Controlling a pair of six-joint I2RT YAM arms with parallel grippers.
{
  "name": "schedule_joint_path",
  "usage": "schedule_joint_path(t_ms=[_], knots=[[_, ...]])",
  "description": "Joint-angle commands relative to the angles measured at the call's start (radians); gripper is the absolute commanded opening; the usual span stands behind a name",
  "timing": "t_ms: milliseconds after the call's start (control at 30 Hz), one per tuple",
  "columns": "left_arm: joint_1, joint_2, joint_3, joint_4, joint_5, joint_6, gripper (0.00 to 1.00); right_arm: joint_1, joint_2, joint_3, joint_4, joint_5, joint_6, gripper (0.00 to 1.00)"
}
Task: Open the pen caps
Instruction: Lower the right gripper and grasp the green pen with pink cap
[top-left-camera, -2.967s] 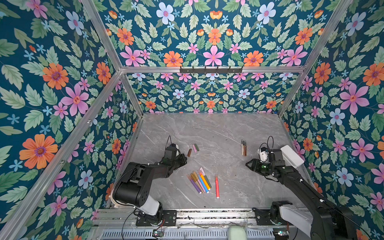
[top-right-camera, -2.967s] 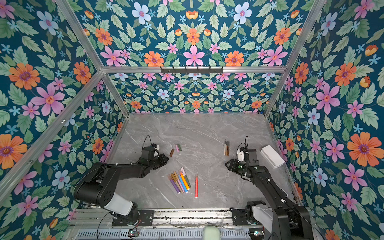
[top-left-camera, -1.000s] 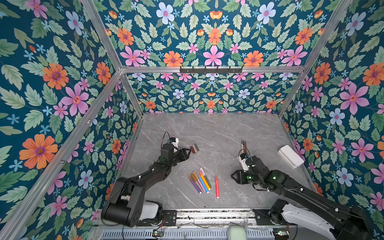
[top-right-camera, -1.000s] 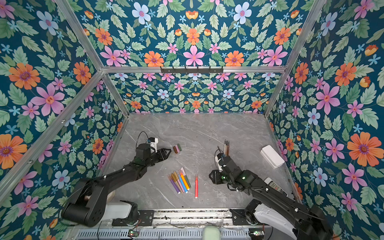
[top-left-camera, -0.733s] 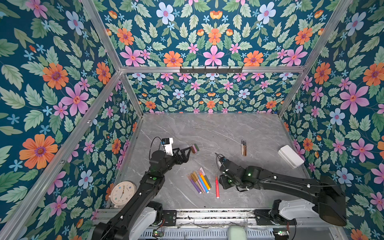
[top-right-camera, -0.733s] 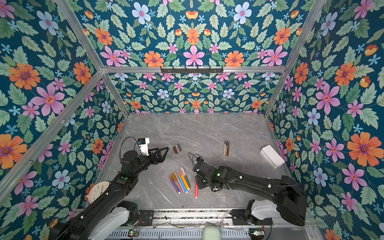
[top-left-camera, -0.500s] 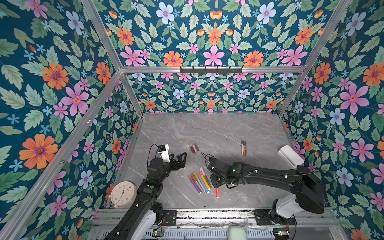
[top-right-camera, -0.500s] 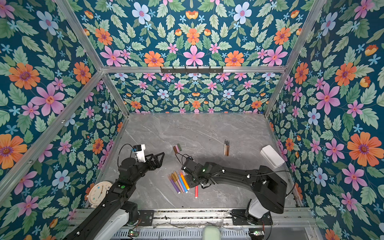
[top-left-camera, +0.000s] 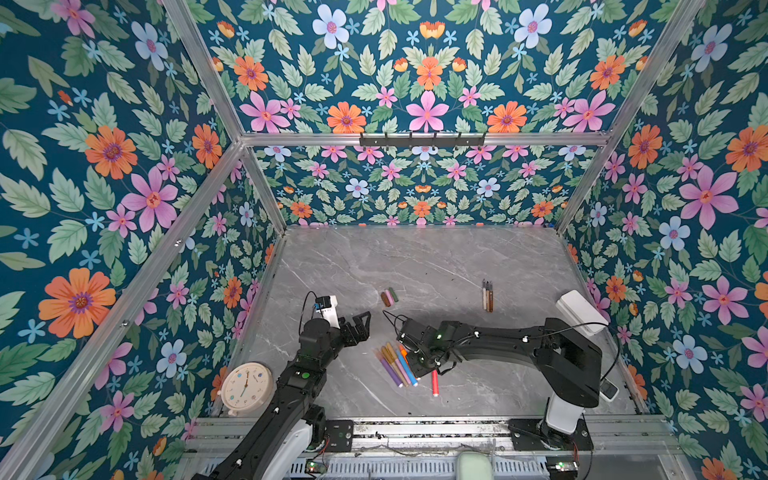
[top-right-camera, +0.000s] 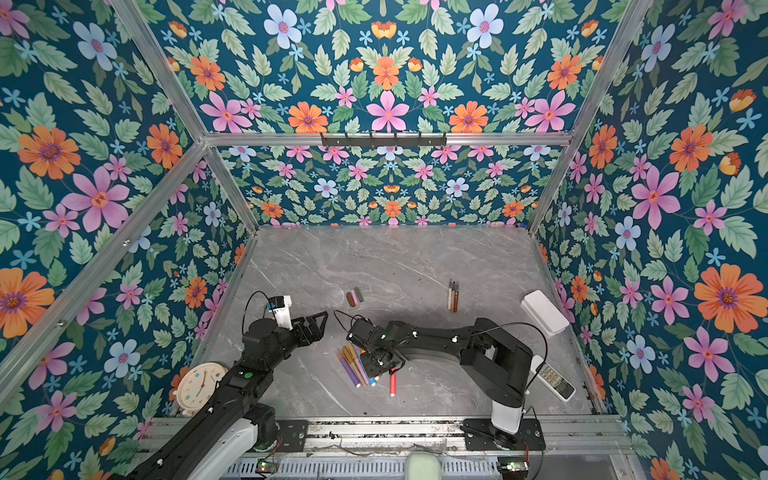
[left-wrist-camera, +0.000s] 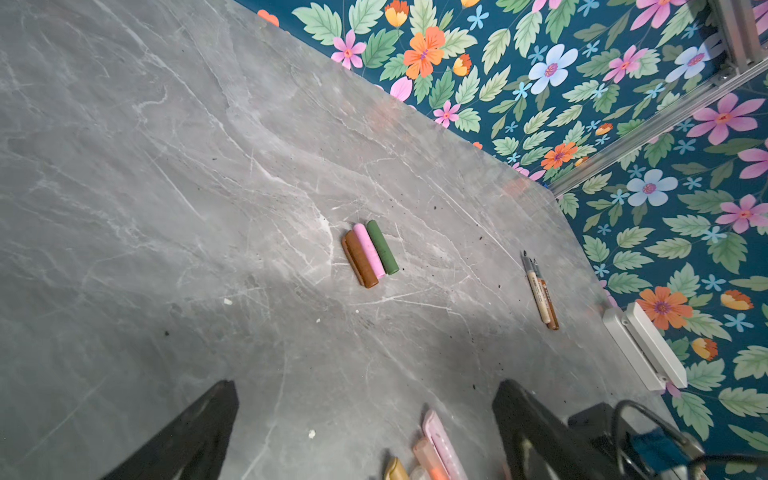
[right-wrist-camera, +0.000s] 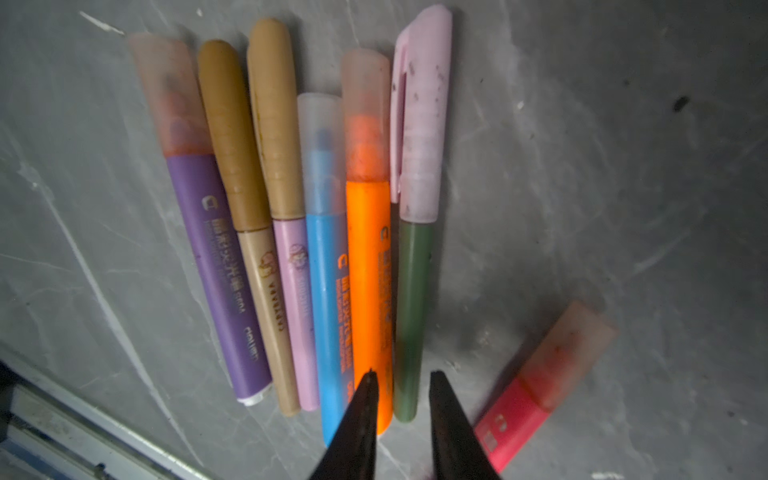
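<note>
Brown, pink, green stubby plastic caps (top-left-camera: 389, 296) off, beyond row of marker pens (right-wrist-camera: 328, 270), being left capped. Right gripper (right-wrist-camera: 401, 376) being held narrow astride row's green barrel (right-wrist-camera: 411, 311), grip unclear; left gripper (left-wrist-camera: 365, 386) wide, empty.

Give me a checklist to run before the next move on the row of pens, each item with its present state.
1. The left gripper is open and empty: ok.
2. The right gripper is over one pen: cannot tell; its narrow gap shows the tail of the green pen and the edge of the orange pen.
3. The green pen is capped: ok, pale pink cap on.
4. That cap is clear of neighbours: not ok, tight against the translucent cap beside it.
5. The red pen lies apart from the row: ok.
6. The loose caps are out of the way: ok.
</note>
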Motion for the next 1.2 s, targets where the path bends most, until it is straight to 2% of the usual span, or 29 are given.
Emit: schedule_joint_path(t_ms=[0, 433, 700, 833, 1033, 1167], knots=[[0.001, 0.009, -0.001, 0.02, 0.01, -0.011, 1.0, 0.0, 0.012, 0.01, -0.03, 0.012, 0.014, 0.24], [0.001, 0.015, 0.014, -0.008, 0.016, -0.02, 1.0, 0.002, 0.061, 0.035, -0.104, 0.092, 0.056, 0.24], [0.001, 0.044, 0.016, 0.012, 0.029, -0.036, 1.0, 0.003, 0.087, 0.042, -0.088, 0.084, 0.063, 0.23], [0.001, 0.043, 0.013, 0.015, 0.019, -0.041, 1.0, 0.003, 0.098, 0.049, -0.078, 0.088, 0.071, 0.2], [0.001, 0.048, 0.022, 0.015, 0.035, -0.044, 1.0, -0.007, 0.141, 0.132, -0.105, 0.136, 0.063, 0.04], [0.001, 0.052, 0.037, -0.01, 0.048, -0.023, 1.0, -0.015, 0.135, 0.163, -0.11, 0.148, 0.051, 0.01]])
